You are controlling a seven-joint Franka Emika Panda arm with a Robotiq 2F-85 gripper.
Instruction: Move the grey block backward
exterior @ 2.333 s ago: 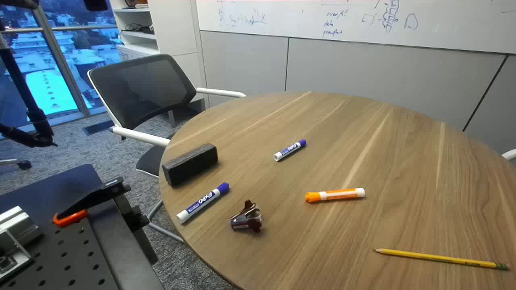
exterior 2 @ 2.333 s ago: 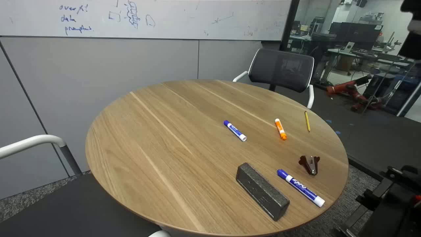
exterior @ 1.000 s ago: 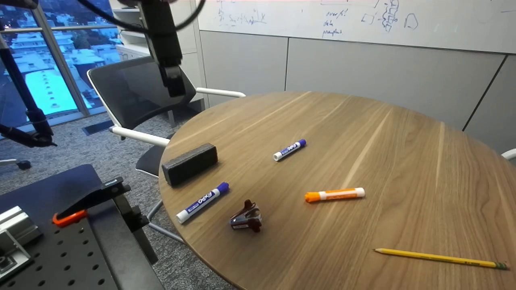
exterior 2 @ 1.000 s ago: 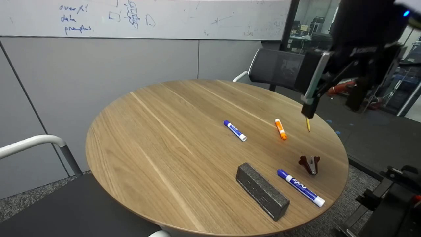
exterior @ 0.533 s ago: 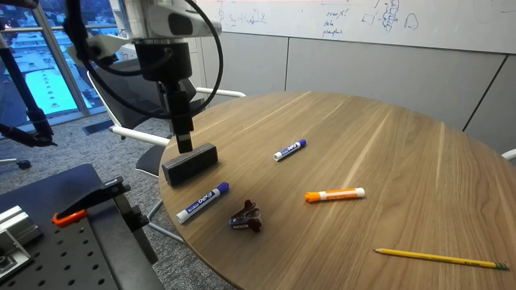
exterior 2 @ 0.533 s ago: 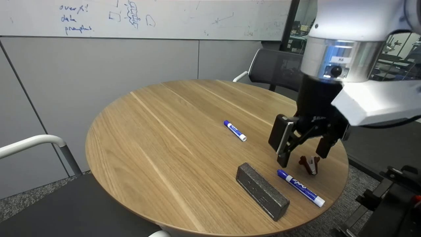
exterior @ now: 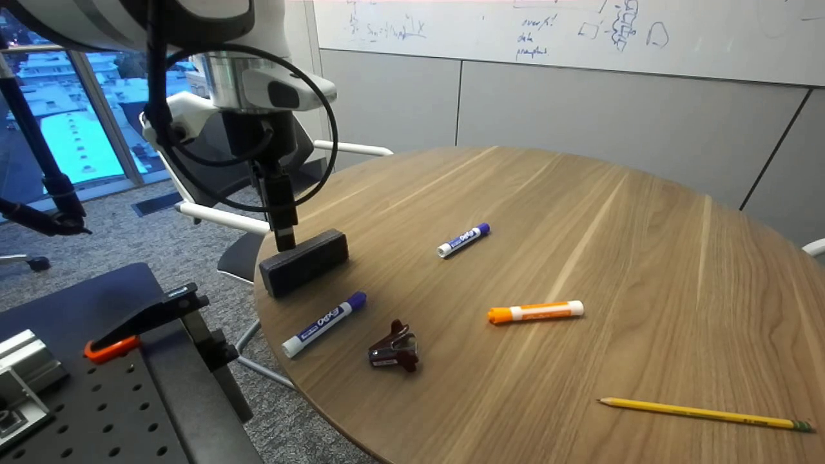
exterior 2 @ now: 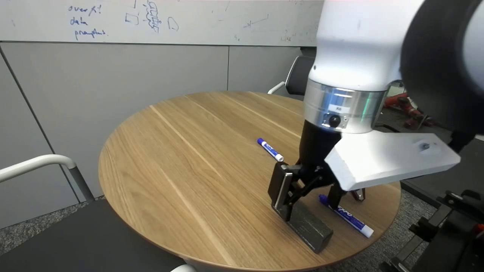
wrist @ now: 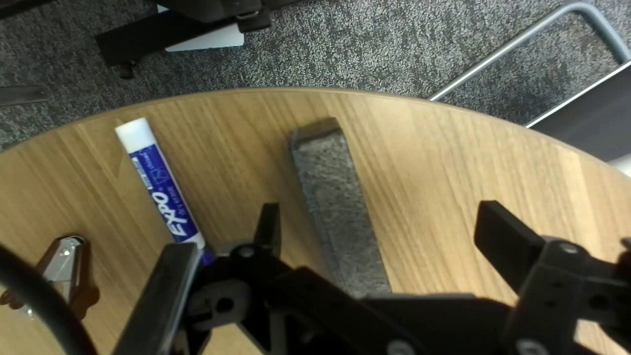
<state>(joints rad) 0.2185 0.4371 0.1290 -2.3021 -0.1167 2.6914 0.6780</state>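
The grey block (exterior: 306, 265) is a dark rectangular brick lying on the round wooden table near its edge. It also shows in an exterior view (exterior 2: 312, 229) and in the wrist view (wrist: 340, 207). My gripper (exterior 2: 310, 208) is open, pointing down over the block. In the wrist view my gripper (wrist: 382, 214) has its fingers spread on either side of the block, with bare wood showing between the block and each finger. The block's near end is hidden by the gripper there. In an exterior view the gripper (exterior: 285, 243) stands behind the block, its fingertips partly hidden by it.
A blue-and-white marker (exterior: 324, 325) lies close beside the block, near one finger. A staple remover (exterior: 393, 348) is just past it. Another blue marker (exterior: 464, 240), an orange marker (exterior: 535, 312) and a pencil (exterior: 706, 414) lie farther off. A chair (exterior: 225, 148) stands by the table's edge.
My gripper has come into view from above and lowered to the block. In the last second it moved down and across to over the block. The block has not moved.
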